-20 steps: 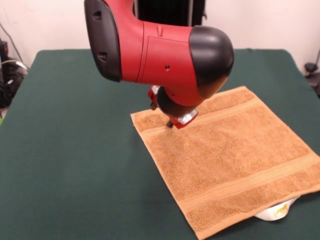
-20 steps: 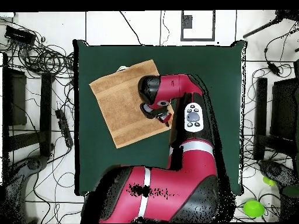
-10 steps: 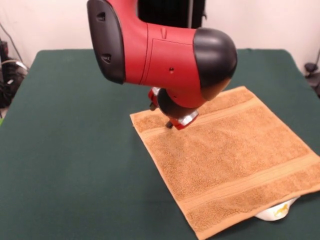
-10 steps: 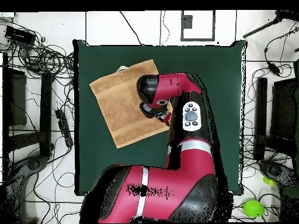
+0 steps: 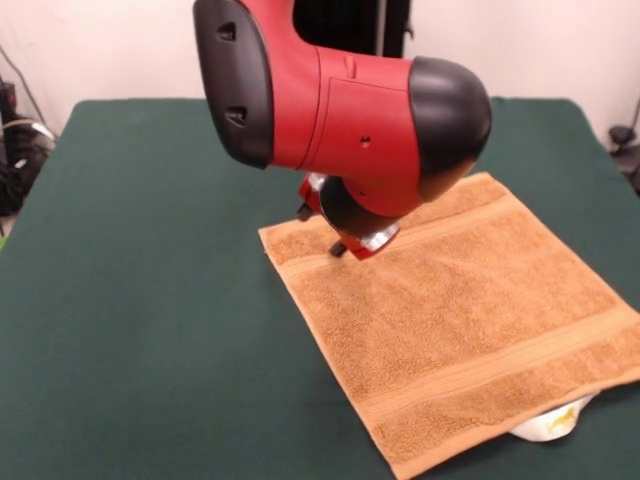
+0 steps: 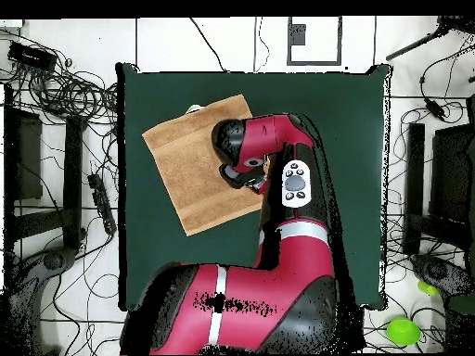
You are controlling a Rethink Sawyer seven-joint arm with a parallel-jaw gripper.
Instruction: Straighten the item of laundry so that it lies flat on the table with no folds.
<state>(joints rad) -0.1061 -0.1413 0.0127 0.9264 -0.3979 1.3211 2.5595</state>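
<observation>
The towel lies spread on the table, turned at an angle to the table's edges, on the right side in the front view. It looks flat, with woven bands near two edges. A white object shows from under its near corner. The arm hangs over the towel's far left corner. The gripper is down at the towel near this corner; I cannot tell if it is spread or pressed together.
</observation>
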